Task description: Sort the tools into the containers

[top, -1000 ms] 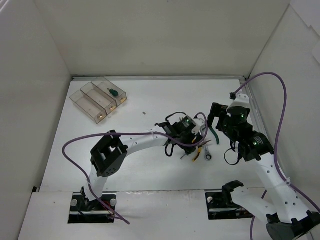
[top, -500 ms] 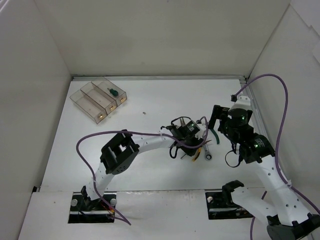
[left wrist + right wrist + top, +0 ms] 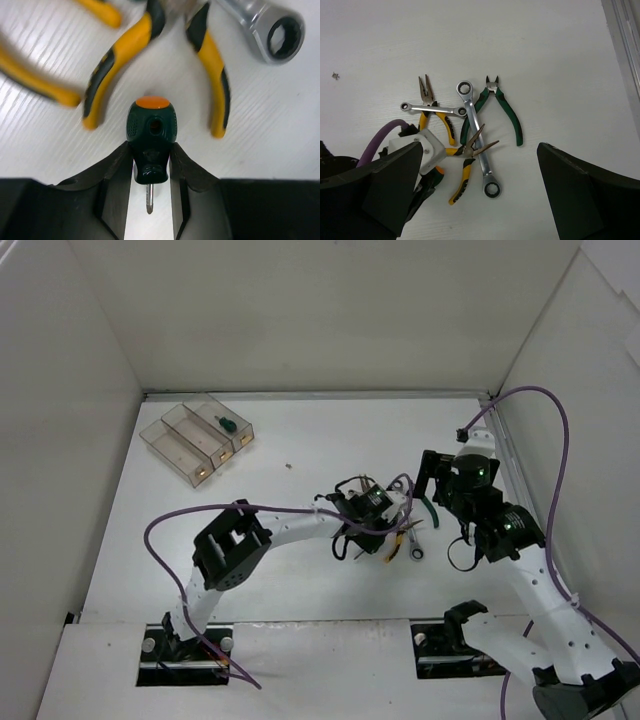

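A stubby dark-green screwdriver (image 3: pixel 151 135) with an orange cap lies on the white table, and my left gripper (image 3: pixel 151 150) is shut on its handle, both fingers touching it. Just beyond it lie yellow-handled pliers (image 3: pixel 120 60) and the ring end of a silver wrench (image 3: pixel 280 32). My right gripper (image 3: pixel 479 145) hangs wide open above the tool pile, holding nothing. Below it are two yellow pliers (image 3: pixel 445 125) (image 3: pixel 465 172), a long wrench (image 3: pixel 485 172), a short wrench (image 3: pixel 430 107) and green-handled cutters (image 3: pixel 507 112). The clear containers (image 3: pixel 195 440) stand at the far left.
One bin holds a green screwdriver (image 3: pixel 228 425). White walls enclose the table on three sides, with a metal rail (image 3: pixel 625 30) along the right edge. A purple cable (image 3: pixel 250 510) loops over the left arm. A small speck (image 3: pixel 288 466) lies mid-table.
The left gripper's jaws have closed in onto the screwdriver handle, and the left arm has shifted slightly. The right arm has stayed almost still, jaws wide.
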You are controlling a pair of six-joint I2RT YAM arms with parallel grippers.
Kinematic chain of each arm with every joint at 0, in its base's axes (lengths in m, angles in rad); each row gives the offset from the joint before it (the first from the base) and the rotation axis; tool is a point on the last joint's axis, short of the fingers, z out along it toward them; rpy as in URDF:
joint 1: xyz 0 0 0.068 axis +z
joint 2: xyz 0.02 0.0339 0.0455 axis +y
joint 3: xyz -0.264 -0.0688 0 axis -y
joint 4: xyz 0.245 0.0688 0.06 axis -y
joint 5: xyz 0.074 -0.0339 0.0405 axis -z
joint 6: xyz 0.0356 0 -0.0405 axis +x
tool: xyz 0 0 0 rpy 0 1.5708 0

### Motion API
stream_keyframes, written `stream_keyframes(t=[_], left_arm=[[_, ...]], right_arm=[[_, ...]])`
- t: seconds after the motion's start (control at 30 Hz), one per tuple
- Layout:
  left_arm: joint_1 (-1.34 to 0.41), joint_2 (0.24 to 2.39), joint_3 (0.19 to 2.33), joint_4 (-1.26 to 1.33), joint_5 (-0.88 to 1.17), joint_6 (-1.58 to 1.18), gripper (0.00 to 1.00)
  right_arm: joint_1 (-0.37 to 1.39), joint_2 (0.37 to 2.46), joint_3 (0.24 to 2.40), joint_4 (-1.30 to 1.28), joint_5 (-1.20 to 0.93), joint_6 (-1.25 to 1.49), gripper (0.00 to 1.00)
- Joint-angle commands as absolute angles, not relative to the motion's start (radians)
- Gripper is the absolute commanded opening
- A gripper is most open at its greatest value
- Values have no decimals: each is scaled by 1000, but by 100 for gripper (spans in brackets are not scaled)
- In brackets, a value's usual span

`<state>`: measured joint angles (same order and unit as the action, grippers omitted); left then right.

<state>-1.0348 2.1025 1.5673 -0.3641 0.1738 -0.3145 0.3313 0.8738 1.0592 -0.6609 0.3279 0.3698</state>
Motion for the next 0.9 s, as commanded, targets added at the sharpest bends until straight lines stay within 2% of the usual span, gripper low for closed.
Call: stream_keyframes(t=[0.0,0.17,0.33,0.63,0.87], left_arm=[[-994,1916,1526,-341,155,-328,0],[-881,1778,1486,-350,173,-357,0],[-671,1746,1580,-382,180,-403,0],[-243,1880,1746,-276,130,-684,0],[-84,2046,1905,-147,74,-781,0]], right_arm=[[341,900,1123,-578,291,385,98],[337,916,1127,-575,287,379,98],[336,937,1132,-575,255,365,98],[336,956,1101,-577,221,377,98],[336,951,1077,-578,212,410,98]])
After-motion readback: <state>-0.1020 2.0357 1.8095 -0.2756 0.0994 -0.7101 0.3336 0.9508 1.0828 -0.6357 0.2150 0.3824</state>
